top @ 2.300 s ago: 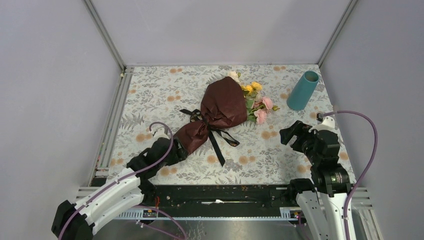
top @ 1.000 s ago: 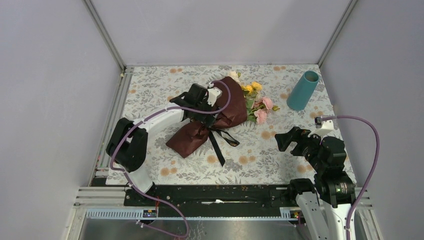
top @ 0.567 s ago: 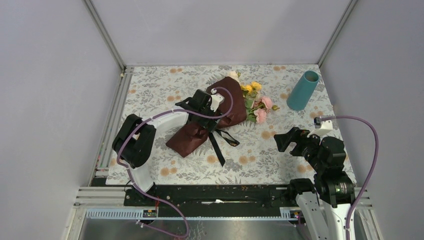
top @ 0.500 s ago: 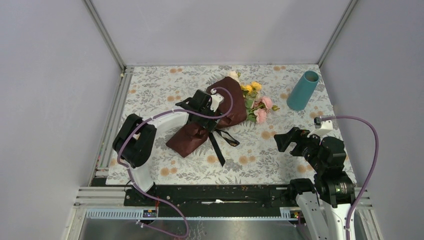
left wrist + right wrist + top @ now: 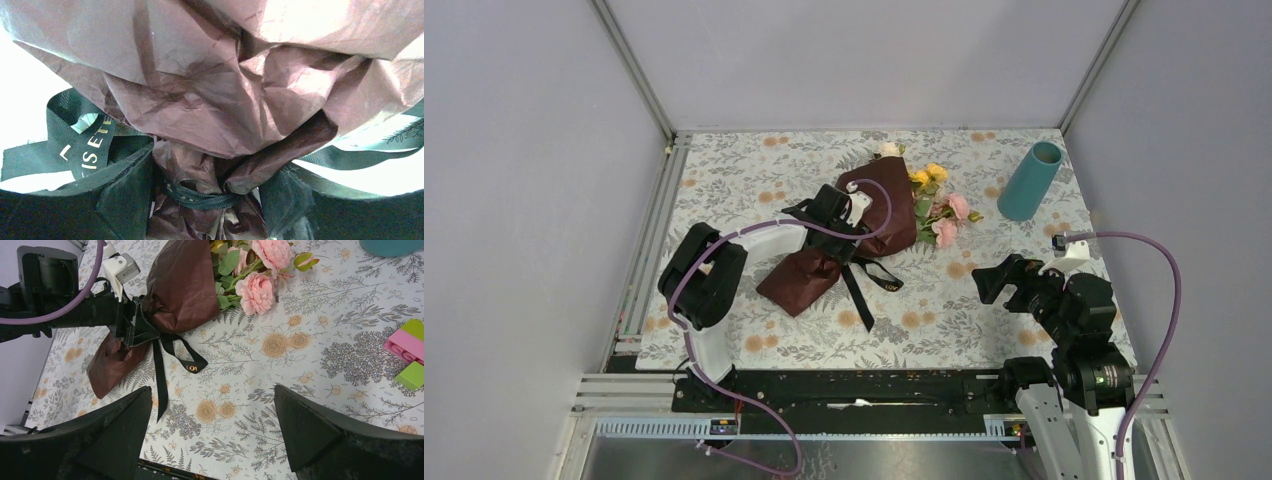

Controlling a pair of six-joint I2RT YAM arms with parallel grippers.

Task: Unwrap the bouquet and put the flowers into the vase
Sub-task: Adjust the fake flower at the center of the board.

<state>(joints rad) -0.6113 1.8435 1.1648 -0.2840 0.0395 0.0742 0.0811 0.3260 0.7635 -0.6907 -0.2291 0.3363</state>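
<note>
Pale grey walls close in a table [image 5: 724, 180] covered with a flower-printed cloth. Near its middle lies the bouquet [image 5: 864, 225], wrapped in dark maroon paper and slanting from near left to far right. Its flowers [image 5: 942, 205] spill toward the far right corner, where the teal vase [image 5: 1029, 182] stands upright. The left end effector [image 5: 205, 200] straddles the tied neck, jaws partly spread; whether they pinch it cannot be told. The right end effector [image 5: 211, 392] hovers wide open and empty by the near right edge. The paper looks light and easily crushed, the blooms fragile on thin stems. The loose tail of the black ribbon [image 5: 159, 375] seems the best hold for untying. Bare cloth runs along the near edge. The vase sits close to the right wall, and small coloured blocks [image 5: 407, 347] lie near the right edge.
</note>
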